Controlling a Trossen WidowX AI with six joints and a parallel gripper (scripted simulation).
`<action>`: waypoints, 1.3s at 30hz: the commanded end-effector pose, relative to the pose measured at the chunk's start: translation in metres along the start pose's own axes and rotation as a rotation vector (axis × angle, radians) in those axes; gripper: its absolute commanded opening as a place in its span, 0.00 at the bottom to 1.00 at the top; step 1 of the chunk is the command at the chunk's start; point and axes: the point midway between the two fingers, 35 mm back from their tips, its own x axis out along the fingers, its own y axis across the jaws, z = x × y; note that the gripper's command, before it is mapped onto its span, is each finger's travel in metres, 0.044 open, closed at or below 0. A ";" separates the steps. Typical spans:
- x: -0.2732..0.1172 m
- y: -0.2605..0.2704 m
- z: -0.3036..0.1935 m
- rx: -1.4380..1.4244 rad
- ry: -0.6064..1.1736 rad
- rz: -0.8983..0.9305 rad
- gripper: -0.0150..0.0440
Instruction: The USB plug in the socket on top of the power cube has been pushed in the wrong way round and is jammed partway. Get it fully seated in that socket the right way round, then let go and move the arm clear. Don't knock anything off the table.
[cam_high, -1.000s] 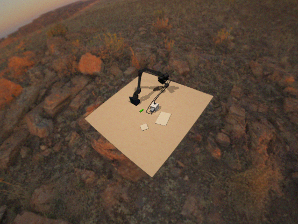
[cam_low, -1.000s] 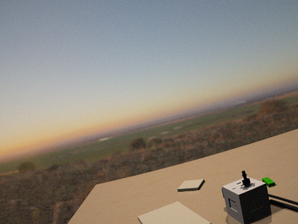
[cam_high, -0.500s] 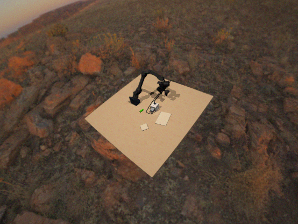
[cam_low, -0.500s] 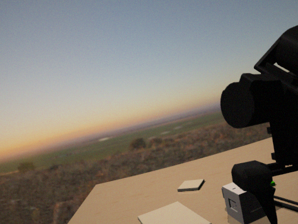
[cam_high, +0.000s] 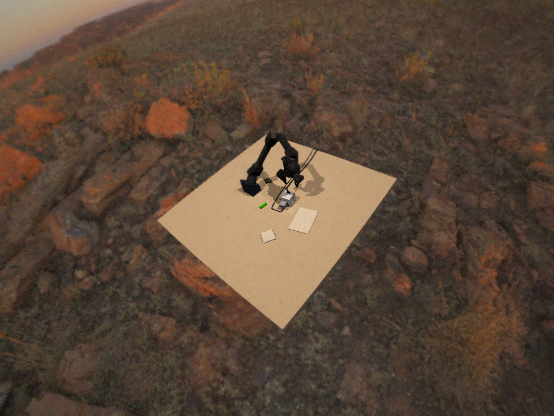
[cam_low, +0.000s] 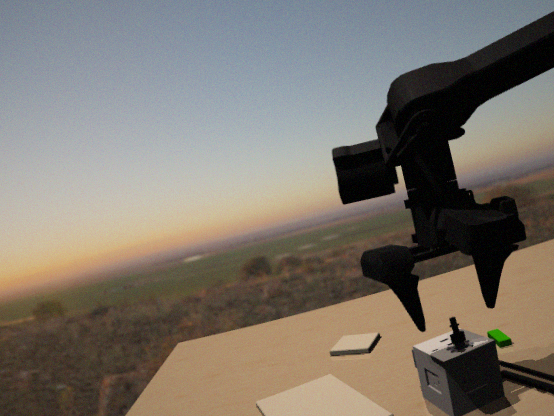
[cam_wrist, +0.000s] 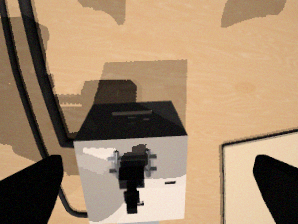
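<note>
The power cube (cam_high: 287, 201) (cam_low: 440, 384) (cam_wrist: 170, 202) stands upright on the table (cam_high: 240, 265) (cam_low: 210, 370), with a pale top and grey sides. The small black USB plug (cam_low: 457, 340) (cam_wrist: 131, 172) stands up out of the socket on its top; its body shows above the face. Which way round it sits cannot be told. My gripper (cam_high: 291, 185) (cam_low: 457, 318) (cam_wrist: 161, 164) is open and empty, pointing down above the cube. Its fingertips are wide apart, one on each side of the cube in the wrist view, with the plug left of centre between them. The socket opening is hidden under the plug.
Black cables (cam_low: 530, 379) (cam_wrist: 44, 80) run along the table beside the cube. A green block (cam_high: 263, 205) (cam_low: 499, 337) lies near the cube. A large pale sheet (cam_high: 304, 220) (cam_low: 325, 397) (cam_wrist: 270, 148) and a small pale tile (cam_high: 268, 236) (cam_low: 356, 344) lie flat on the table.
</note>
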 end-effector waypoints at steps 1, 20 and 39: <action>-0.012 0.014 -0.038 -0.054 -0.020 0.023 1.00; -0.003 0.013 -0.039 -0.055 -0.020 0.023 1.00; 0.016 0.013 -0.039 -0.055 -0.021 0.023 1.00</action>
